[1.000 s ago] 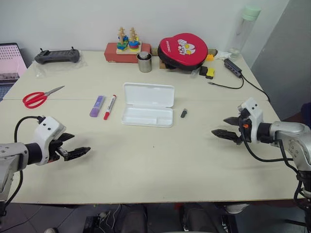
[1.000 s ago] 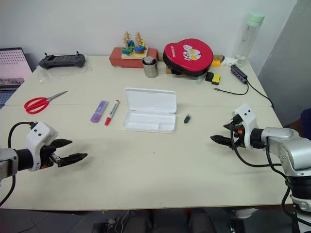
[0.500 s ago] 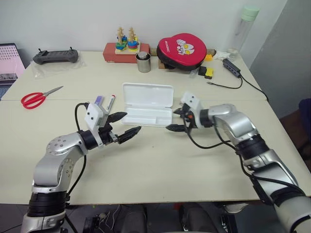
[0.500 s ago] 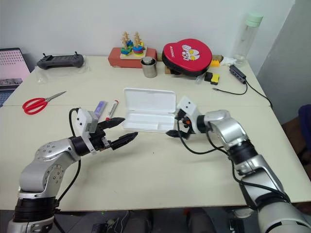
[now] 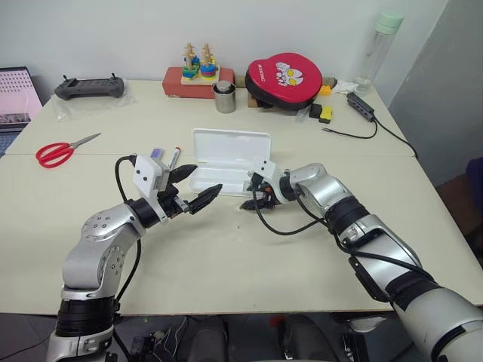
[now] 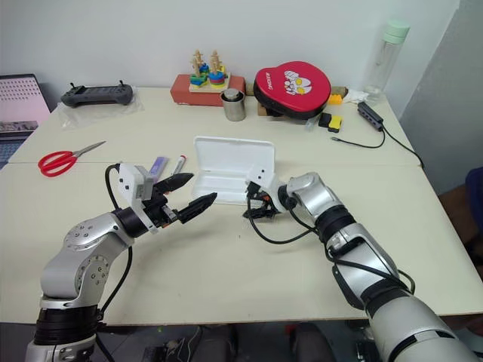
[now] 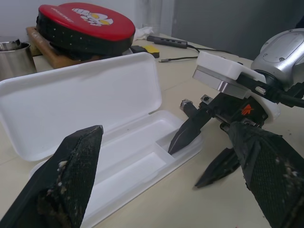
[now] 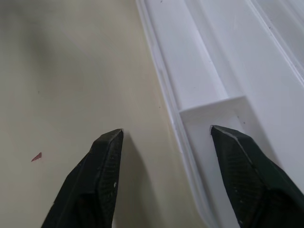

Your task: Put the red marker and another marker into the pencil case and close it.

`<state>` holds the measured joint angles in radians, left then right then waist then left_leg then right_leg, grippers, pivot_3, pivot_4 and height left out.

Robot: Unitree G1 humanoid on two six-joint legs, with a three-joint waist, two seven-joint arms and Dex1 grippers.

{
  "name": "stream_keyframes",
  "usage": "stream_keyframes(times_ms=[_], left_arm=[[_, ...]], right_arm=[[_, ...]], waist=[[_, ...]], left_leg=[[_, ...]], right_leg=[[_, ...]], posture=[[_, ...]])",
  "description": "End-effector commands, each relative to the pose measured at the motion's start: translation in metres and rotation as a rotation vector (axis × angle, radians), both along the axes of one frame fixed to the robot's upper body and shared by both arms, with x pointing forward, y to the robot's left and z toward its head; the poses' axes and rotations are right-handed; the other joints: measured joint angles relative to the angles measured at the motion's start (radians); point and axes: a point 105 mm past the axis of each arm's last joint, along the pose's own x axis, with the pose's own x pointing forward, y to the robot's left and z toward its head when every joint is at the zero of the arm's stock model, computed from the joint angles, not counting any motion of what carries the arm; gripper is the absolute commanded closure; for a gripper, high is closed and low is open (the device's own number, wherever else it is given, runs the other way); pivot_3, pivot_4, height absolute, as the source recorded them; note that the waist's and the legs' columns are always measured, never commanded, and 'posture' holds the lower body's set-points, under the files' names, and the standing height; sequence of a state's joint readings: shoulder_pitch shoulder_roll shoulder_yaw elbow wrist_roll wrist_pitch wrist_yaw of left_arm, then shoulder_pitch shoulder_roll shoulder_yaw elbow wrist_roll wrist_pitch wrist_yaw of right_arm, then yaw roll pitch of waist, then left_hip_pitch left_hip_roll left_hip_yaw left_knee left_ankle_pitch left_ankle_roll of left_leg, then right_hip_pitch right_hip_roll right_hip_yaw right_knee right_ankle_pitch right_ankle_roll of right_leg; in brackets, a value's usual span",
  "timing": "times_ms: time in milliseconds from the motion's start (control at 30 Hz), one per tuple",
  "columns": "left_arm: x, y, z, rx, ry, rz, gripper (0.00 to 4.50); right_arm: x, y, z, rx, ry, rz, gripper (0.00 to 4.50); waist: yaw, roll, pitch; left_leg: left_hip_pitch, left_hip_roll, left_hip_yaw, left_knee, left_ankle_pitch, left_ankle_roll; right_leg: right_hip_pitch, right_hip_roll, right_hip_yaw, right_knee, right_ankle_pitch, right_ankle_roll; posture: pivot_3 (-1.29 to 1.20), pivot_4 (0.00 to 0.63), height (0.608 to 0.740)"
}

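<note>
In the left eye view the pencil case [image 5: 226, 162] lies open in the middle of the table [image 5: 302, 249], its lid tilted back on the far side and its tray toward the robot. The left gripper [image 5: 194, 190] hangs just off the case's near left corner, its two black fingers spread wide with nothing between them. The right gripper [image 5: 253, 198] sits at the case's near right corner, fingers apart and straddling the front rim of the tray, one fingertip over the tray and the other over the table; it grips nothing. The red marker [image 5: 173, 158] lies just left of the case, partly hidden behind the left gripper's white housing, and another marker [image 5: 156, 153], the lavender one, lies beside it on the side away from the case. Well to the left of the case rest red-handled scissors [image 5: 56, 153]; beyond the case stand a metal cup [image 5: 224, 98] and a red round pad [image 5: 284, 75]. In the left wrist view the case [image 7: 85, 104] shows its empty divided tray and raised lid between that gripper's own spread fingers [image 7: 71, 180], with the right gripper [image 7: 209, 152] at the tray's end, one finger dipping into a compartment. In the right wrist view the fingers [image 8: 102, 180] stand apart on either side of the case's rim [image 8: 166, 102], one above the bare tabletop, the other above a tray compartment.
</note>
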<state>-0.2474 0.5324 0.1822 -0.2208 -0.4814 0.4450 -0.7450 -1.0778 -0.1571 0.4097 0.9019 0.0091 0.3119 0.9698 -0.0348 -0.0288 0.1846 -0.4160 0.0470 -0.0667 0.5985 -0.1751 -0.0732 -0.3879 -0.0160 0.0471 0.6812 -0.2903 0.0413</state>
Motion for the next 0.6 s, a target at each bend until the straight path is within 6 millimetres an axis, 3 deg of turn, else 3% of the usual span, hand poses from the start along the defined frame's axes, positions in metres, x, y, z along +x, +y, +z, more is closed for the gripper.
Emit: stream_keyframes(times_ms=[33, 333, 467, 600], left_arm=[[-0.001, 0.000, 0.016, -0.001, -0.074, 0.005, 0.00], [0.000, 0.004, 0.012, 0.002, -0.064, 0.017, 0.00], [0.000, 0.009, 0.010, 0.000, -0.056, 0.042, 0.00], [-0.002, 0.032, 0.000, -0.008, -0.013, 0.129, 0.00]], right_arm=[[0.004, 0.001, 0.007, 0.015, -0.030, 0.001, 2.54], [0.003, -0.001, 0.007, 0.017, -0.044, 0.024, 4.38], [-0.001, 0.002, 0.011, 0.016, -0.077, 0.068, 4.45], [-0.020, 0.005, 0.013, 0.025, -0.083, 0.177, 4.45]], waist=[[0.000, 0.000, 0.000], [0.000, 0.000, 0.000], [0.000, 0.000, 0.000], [0.000, 0.000, 0.000]], left_leg=[[0.000, 0.000, 0.000, 0.000, 0.000, 0.000], [0.000, 0.000, 0.000, 0.000, 0.000, 0.000], [0.000, 0.000, 0.000, 0.000, 0.000, 0.000], [0.000, 0.000, 0.000, 0.000, 0.000, 0.000]], right_leg=[[0.000, 0.000, 0.000, 0.000, 0.000, 0.000], [0.000, 0.000, 0.000, 0.000, 0.000, 0.000], [0.000, 0.000, 0.000, 0.000, 0.000, 0.000], [0.000, 0.000, 0.000, 0.000, 0.000, 0.000]], posture=[[0.00, 0.150, 0.740], [0.00, 0.150, 0.740], [0.00, 0.150, 0.740], [0.00, 0.150, 0.740]])
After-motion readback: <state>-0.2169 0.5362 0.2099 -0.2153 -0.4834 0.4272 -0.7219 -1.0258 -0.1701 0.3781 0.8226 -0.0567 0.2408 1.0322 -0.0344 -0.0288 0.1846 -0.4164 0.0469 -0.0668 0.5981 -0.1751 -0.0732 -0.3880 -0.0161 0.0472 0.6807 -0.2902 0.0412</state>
